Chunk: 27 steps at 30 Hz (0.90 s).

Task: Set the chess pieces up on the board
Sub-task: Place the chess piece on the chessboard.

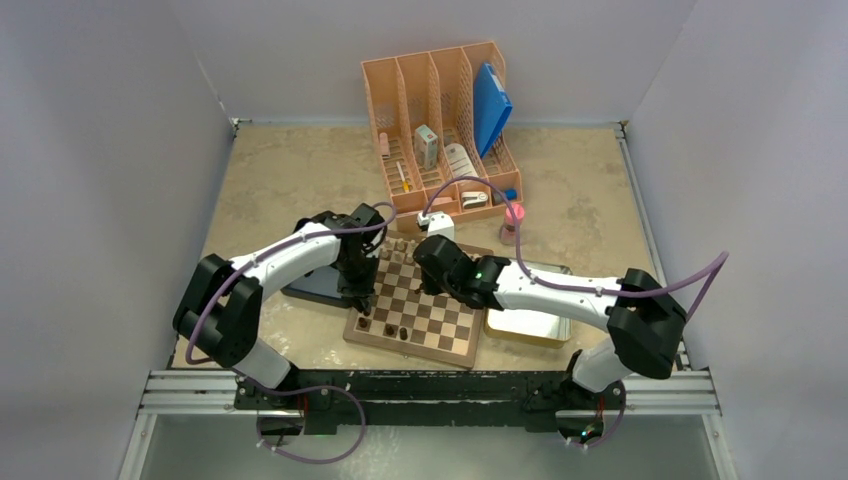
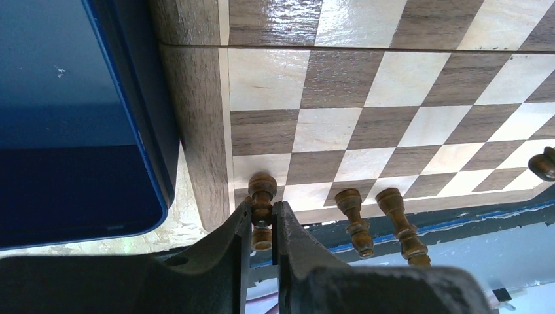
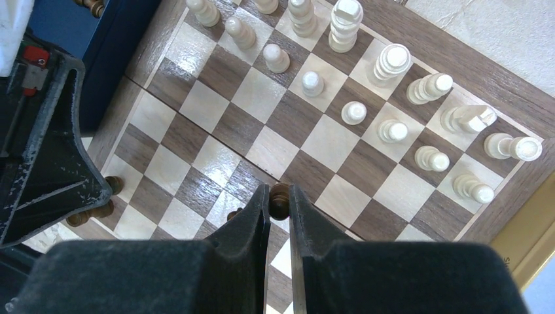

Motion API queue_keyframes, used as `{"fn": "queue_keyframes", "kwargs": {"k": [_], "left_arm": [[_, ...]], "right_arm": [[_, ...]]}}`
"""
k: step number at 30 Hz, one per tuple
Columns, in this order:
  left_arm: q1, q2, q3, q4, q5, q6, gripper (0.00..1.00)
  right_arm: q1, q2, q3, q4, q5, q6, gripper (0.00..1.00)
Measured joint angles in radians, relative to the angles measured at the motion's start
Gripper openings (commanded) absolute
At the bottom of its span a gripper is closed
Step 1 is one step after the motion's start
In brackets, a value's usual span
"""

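The board [image 1: 452, 322] lies between the arms, with pale pieces [image 3: 393, 62] in its two far rows. My left gripper [image 2: 262, 212] is shut on a dark brown chess piece [image 2: 262, 186], whose base is at the second-nearest square by the left rim; I cannot tell whether it touches. Three more dark pieces [image 2: 357, 219] stand on the near row. My right gripper [image 3: 279, 197] is shut on another dark piece [image 3: 280, 196] above the board's middle squares. In the top view the left gripper [image 1: 362, 300] and right gripper [image 1: 440, 272] are both over the board.
A dark blue tray [image 2: 65, 118] lies against the board's left rim. A shiny metal tin [image 1: 530, 322] lies on the right. At the back stand an orange file organizer [image 1: 440, 110] and a pink-capped bottle [image 1: 512, 222]. The left gripper's body [image 3: 46, 150] fills the right wrist view's left side.
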Motion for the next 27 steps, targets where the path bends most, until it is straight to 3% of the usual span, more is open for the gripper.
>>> {"fn": "queue_keyframes", "kwargs": {"k": [13,27], "left_arm": [[-0.001,0.005,0.0,0.02,0.001,0.0,0.19],[-0.005,0.013,0.002,0.015,-0.004,0.0,0.31]], "right_arm": [[0.0,-0.016,-0.004,-0.001,0.005,-0.005,0.1],[0.0,-0.016,-0.004,0.0,0.007,-0.008,0.1]]}}
